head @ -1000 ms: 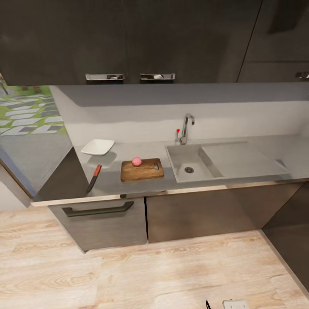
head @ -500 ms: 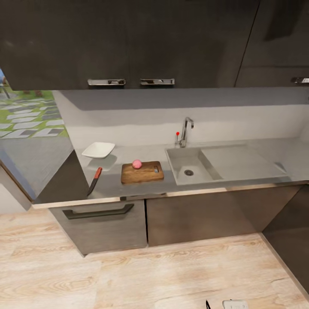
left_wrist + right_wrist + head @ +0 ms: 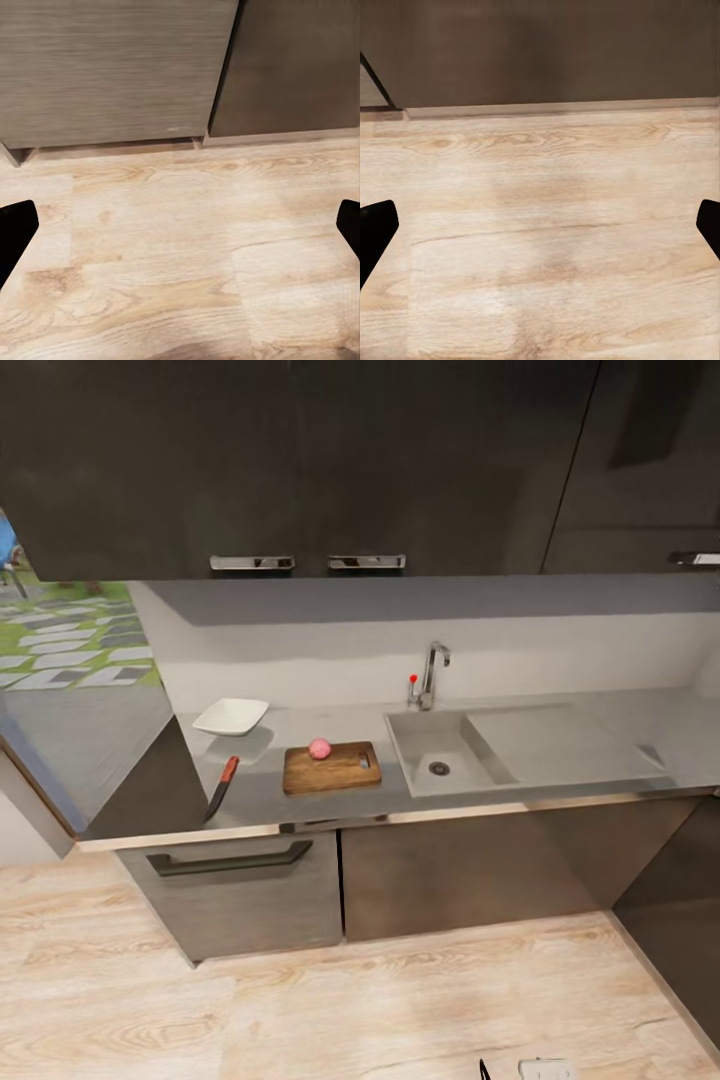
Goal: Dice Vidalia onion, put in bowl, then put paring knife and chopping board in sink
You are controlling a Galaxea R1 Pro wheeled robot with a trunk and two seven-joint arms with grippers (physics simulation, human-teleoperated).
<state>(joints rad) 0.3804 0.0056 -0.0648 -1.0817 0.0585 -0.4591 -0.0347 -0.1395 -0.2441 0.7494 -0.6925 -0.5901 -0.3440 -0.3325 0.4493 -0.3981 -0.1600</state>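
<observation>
In the head view the pinkish-red Vidalia onion (image 3: 319, 748) rests on the far edge of the brown chopping board (image 3: 331, 769), which lies on the grey countertop (image 3: 270, 790) left of the steel sink (image 3: 437, 748). The paring knife (image 3: 221, 786) with its red handle lies left of the board near the front edge. Behind it stands the white bowl (image 3: 231, 716). My left gripper (image 3: 180, 229) is open over the wooden floor, its black fingertips (image 3: 15, 232) far apart. Likewise open above the floor is my right gripper (image 3: 540, 229), facing a dark cabinet base.
Dark upper cabinets (image 3: 300, 460) hang over the worktop. A drawer with a dark handle (image 3: 230, 857) sits under the knife. A chrome tap (image 3: 433, 670) stands behind the sink, with a drainboard (image 3: 560, 745) to its right. Wooden floor (image 3: 350, 1010) lies between me and the cabinets.
The head view has shifted: the counter and its things sit slightly lower and smaller in the picture. Onion, board, knife and bowl keep their places relative to each other.
</observation>
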